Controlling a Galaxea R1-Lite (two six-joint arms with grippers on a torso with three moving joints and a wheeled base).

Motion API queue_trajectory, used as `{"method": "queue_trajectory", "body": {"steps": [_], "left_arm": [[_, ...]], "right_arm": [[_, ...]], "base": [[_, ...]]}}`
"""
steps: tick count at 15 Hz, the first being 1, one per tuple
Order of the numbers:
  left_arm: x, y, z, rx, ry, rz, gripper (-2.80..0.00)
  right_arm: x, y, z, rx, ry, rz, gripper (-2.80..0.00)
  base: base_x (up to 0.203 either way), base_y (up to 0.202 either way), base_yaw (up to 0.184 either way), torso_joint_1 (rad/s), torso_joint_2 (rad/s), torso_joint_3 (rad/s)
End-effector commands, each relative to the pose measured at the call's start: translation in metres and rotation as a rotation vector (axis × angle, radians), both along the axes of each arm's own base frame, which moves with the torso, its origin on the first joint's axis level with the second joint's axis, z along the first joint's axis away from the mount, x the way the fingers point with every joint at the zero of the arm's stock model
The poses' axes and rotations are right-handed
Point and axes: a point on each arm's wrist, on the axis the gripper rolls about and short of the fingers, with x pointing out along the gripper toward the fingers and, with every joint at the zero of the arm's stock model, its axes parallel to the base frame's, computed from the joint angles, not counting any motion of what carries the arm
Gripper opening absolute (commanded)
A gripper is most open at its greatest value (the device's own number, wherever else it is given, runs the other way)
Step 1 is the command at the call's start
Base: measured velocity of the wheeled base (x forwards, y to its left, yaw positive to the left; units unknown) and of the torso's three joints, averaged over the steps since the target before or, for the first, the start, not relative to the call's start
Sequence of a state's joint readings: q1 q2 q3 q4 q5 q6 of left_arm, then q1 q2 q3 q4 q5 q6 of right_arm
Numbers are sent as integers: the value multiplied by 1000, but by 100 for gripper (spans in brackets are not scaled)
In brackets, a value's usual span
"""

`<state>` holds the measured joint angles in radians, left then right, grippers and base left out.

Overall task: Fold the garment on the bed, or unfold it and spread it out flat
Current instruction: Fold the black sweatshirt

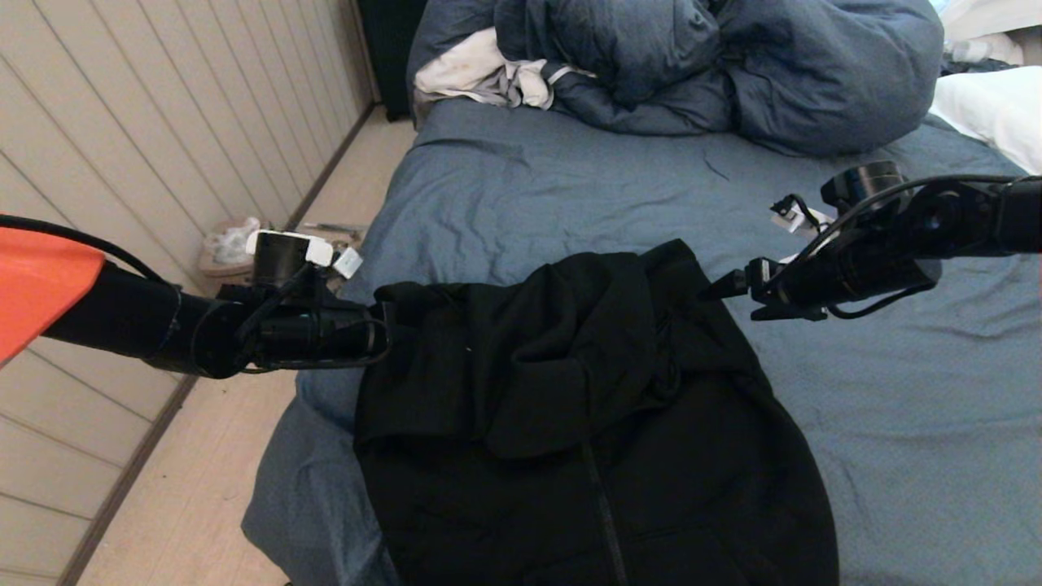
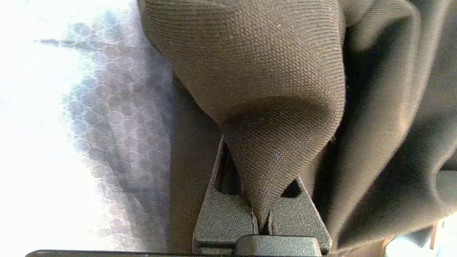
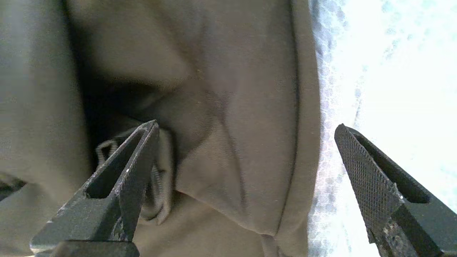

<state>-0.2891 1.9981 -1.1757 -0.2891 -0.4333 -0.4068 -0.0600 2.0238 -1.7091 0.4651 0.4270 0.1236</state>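
Observation:
The black garment lies crumpled on the near part of the bed, its hood bunched on top and its zipper running toward me. My left gripper is at the garment's far left corner, shut on a pinched fold of its fabric; in the left wrist view the gripper has the cloth wedged between its fingers. My right gripper hovers at the garment's far right edge. It stands open, straddling the edge of the fabric with nothing gripped.
A puffy dark blue duvet and a white-grey cloth are heaped at the far end of the bed. A white pillow sits at the far right. On the left, a panelled wall and a strip of floor run along the bed.

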Motion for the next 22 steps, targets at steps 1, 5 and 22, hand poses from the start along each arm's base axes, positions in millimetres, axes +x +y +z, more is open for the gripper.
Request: {"method": "queue_trajectory", "body": {"steps": [1,5,22], "left_arm": [[-3,1,6,-7,-13,-1,-280],[-6,2,6,-8,-10,-1,-280],[-6,-4,5,-36,-80,-32,-280]], "right_arm": [[6,0,-10,4,25,1,0],[10,-1,-21,-5,42,9,0],[25,28,-47,26,6,48,-280]], "base": [[0,0,0,0,0,0],[0,0,0,0,0,0],[0,0,0,0,0,0]]}}
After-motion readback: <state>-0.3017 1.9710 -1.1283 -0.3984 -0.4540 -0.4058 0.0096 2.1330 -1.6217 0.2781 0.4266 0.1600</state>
